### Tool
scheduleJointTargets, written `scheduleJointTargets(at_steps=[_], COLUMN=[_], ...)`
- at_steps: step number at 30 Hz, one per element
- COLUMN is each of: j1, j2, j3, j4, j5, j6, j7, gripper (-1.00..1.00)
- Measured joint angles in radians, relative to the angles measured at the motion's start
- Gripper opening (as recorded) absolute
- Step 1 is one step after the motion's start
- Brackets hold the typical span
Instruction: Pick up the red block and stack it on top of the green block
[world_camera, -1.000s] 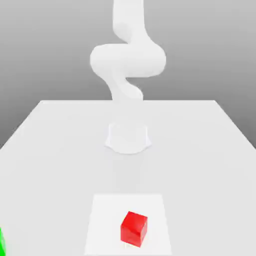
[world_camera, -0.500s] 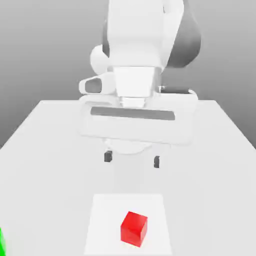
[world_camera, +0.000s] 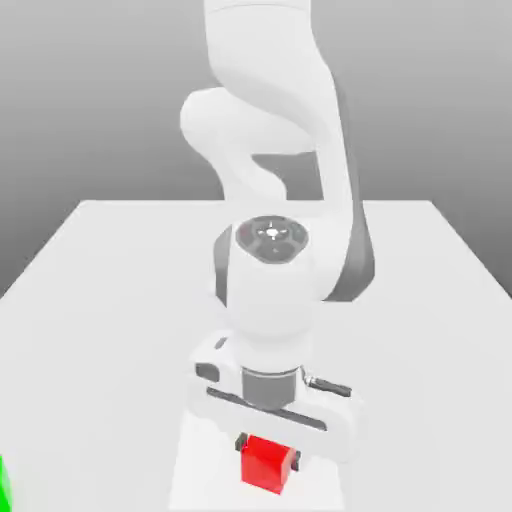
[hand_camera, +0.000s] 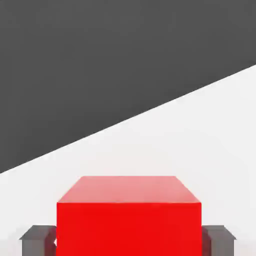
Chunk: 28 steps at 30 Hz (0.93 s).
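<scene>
The plain, bright red block (hand_camera: 128, 220), a sharp-edged cube, sits pinched in the pincer (world_camera: 267, 452).

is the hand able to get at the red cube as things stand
Yes, it looks so: the hand sits right over the red cube, with a dark finger pressed against each side and nothing between them.
</scene>
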Motion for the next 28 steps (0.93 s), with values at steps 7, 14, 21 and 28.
scheduleJointTargets(at_steps=[7,14,21,28], j1=[-0.009,-0.123,-0.269,-0.315], j2=[-0.122,-0.104,0.014,0.145], j3=[0.015,-0.112,-0.273,-0.267], j4=[-0.019,0.157,0.387,0.432], j5=[0.029,0.107,0.199,0.255], j6=[-0.103,-0.262,-0.383,-0.302], j7=[-0.021,0.113,0.282,0.282], gripper=[-1.0,-1.0,-1.0,1.0])
